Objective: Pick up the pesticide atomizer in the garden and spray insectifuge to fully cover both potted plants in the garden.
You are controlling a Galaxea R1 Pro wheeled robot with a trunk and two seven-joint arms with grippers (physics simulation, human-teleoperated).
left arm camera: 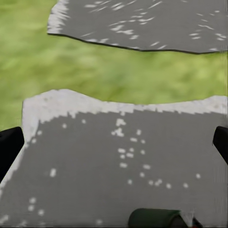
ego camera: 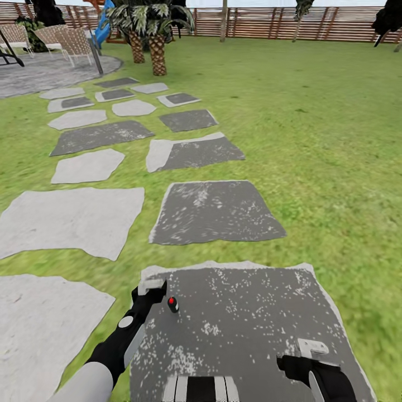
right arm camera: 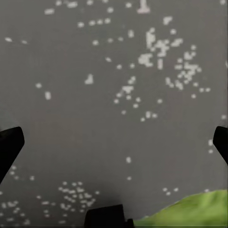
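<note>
I stand in the garden, on grass (ego camera: 312,111) crossed by grey paving slabs. My left gripper (ego camera: 152,287) hangs open over the near dark slab (ego camera: 240,324). Just right of it lies a small dark object with a red tip (ego camera: 172,304), apparently the pesticide atomizer, and nothing grips it. In the left wrist view the left gripper (left arm camera: 114,142) has its fingers wide apart, and a dark green rounded shape (left arm camera: 154,218) sits near the camera. My right gripper (ego camera: 312,349) is open over the same slab, with the fingers of the right gripper (right arm camera: 114,142) spread and empty. The potted plants are out of view.
Stepping slabs (ego camera: 190,120) lead away to a paved patio (ego camera: 50,75) with white lattice chairs (ego camera: 75,44). Two palms (ego camera: 148,33) stand beyond the path. A brown slat fence (ego camera: 312,22) closes the far side. Open lawn lies to the right.
</note>
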